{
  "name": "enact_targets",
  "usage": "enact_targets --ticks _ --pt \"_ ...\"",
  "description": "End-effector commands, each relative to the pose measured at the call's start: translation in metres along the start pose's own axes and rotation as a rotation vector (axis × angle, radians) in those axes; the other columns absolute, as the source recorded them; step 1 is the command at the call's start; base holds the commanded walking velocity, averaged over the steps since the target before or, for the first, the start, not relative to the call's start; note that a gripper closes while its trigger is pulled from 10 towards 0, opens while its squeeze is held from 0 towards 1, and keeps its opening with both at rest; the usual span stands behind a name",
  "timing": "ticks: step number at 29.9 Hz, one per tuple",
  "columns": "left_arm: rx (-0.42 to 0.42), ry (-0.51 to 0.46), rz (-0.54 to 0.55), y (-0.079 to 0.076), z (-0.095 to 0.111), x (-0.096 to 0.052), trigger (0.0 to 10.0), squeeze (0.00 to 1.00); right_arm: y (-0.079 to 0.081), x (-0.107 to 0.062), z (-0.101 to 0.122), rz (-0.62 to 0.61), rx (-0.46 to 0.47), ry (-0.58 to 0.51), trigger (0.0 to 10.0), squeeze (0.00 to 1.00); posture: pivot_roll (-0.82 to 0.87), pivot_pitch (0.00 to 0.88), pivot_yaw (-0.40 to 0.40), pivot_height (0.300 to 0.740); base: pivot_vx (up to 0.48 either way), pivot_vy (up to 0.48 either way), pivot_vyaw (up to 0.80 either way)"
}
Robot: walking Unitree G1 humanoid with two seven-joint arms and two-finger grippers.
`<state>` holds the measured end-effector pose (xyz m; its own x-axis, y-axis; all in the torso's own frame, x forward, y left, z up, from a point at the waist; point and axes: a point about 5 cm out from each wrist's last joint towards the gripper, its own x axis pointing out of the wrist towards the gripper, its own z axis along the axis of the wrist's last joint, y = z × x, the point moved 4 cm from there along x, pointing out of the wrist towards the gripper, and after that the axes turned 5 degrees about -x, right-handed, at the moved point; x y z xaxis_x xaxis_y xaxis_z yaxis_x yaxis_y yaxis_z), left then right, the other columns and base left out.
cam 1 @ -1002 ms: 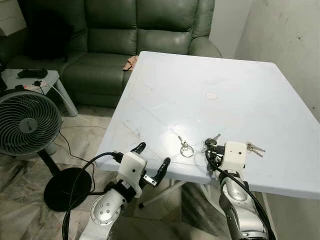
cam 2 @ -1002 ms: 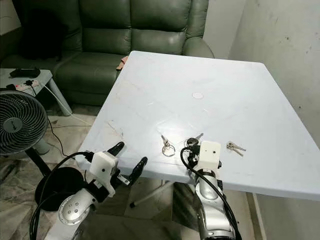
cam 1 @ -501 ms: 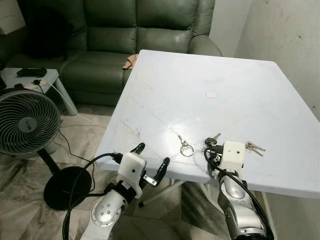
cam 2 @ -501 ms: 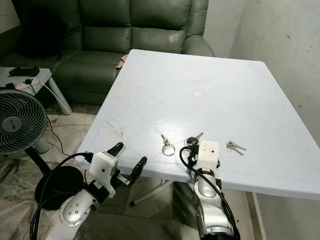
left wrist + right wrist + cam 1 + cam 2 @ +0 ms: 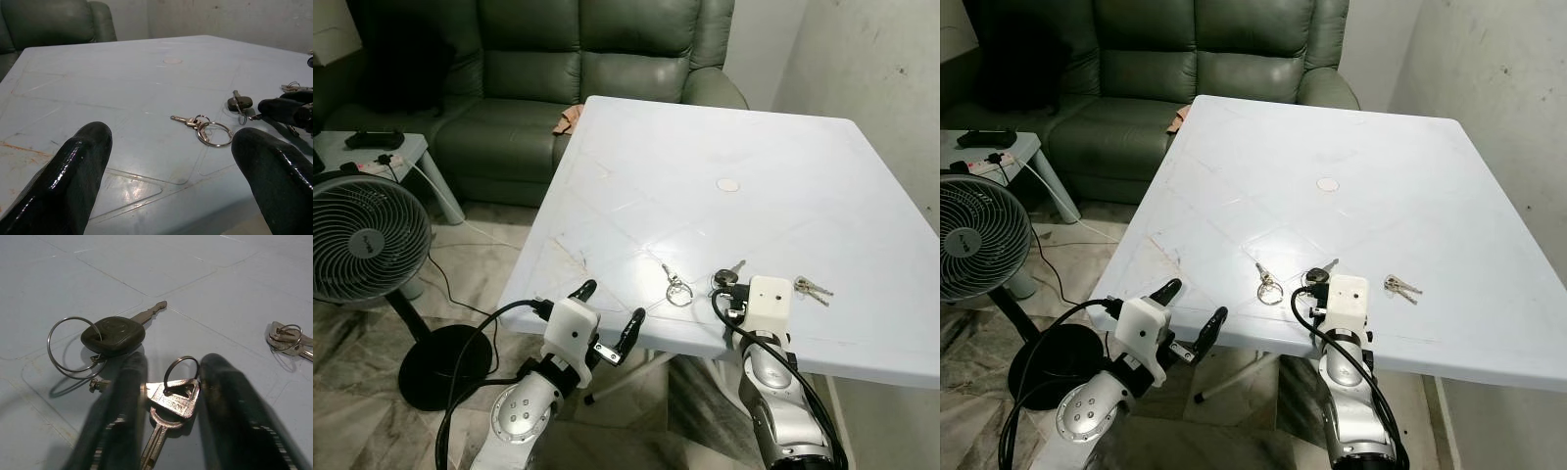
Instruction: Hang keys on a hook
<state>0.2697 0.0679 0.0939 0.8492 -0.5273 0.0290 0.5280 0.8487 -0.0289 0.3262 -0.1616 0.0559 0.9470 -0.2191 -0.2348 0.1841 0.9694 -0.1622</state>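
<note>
Several keys lie near the front edge of a white table (image 5: 705, 137). In the right wrist view a silver key (image 5: 172, 399) on a small ring sits between my right gripper's (image 5: 171, 382) two fingers, which stand open at the sides of its head. Just beyond it lies a black-headed key (image 5: 113, 335) with a large ring. A pair of small keys (image 5: 811, 288) lies to the right. A key on a ring (image 5: 677, 288) lies to the left. My left gripper (image 5: 613, 302) hangs open just off the table's front edge.
A green sofa (image 5: 578, 69) stands behind the table and a wall (image 5: 881, 78) runs along its right side. On the floor to the left are a fan (image 5: 367, 240) and a low side table (image 5: 372, 152). A small white disc (image 5: 728, 184) lies mid-table.
My right wrist has edged slightly forward over the table's edge. The left arm and the keys have stayed put.
</note>
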Motion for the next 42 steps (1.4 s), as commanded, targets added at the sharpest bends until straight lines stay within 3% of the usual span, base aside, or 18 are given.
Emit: enact_targets --ticks 1,25,38,39,40,41,42 --pt "0.015 -0.014 0.003 0.0 0.006 0.001 10.0 0.0 0.0 0.001 0.0 -0.007 -0.003 0.002 0.0 0.0 0.06 0.048 -0.024 0.74 0.0 0.0 0.0" --pt "0.02 -0.016 0.0 -0.004 0.006 0.001 10.0 0.0 0.0 0.0 0.001 0.003 -0.028 -0.014 0.0 0.0 0.06 0.048 -0.025 0.74 0.0 0.0 0.0" --pt "0.026 -0.019 -0.006 -0.007 0.006 0.003 10.0 0.0 0.009 -0.005 0.023 0.121 0.027 -0.158 0.0 0.0 0.06 0.036 -0.029 0.74 0.0 0.0 0.0" --pt "0.03 -0.021 -0.005 -0.006 0.006 0.003 10.0 0.0 0.01 -0.008 0.03 0.16 0.059 -0.204 1.1 0.0 0.06 0.035 -0.028 0.74 0.0 0.0 0.0" --pt "0.031 -0.021 -0.005 -0.006 0.006 0.003 10.0 0.0 0.01 -0.009 0.032 0.172 0.072 -0.223 1.1 0.0 0.06 0.035 -0.028 0.74 0.0 0.0 0.0" --pt "0.035 -0.024 0.0 -0.006 0.006 0.004 10.0 0.0 0.012 -0.013 0.04 0.215 0.059 -0.278 4.2 0.0 0.06 0.03 -0.029 0.74 0.0 0.0 0.0" --pt "0.036 -0.027 0.006 -0.005 0.007 0.004 10.0 0.0 0.014 -0.016 0.045 0.253 0.051 -0.321 8.5 0.0 0.06 0.03 -0.03 0.74 0.0 0.0 0.0"
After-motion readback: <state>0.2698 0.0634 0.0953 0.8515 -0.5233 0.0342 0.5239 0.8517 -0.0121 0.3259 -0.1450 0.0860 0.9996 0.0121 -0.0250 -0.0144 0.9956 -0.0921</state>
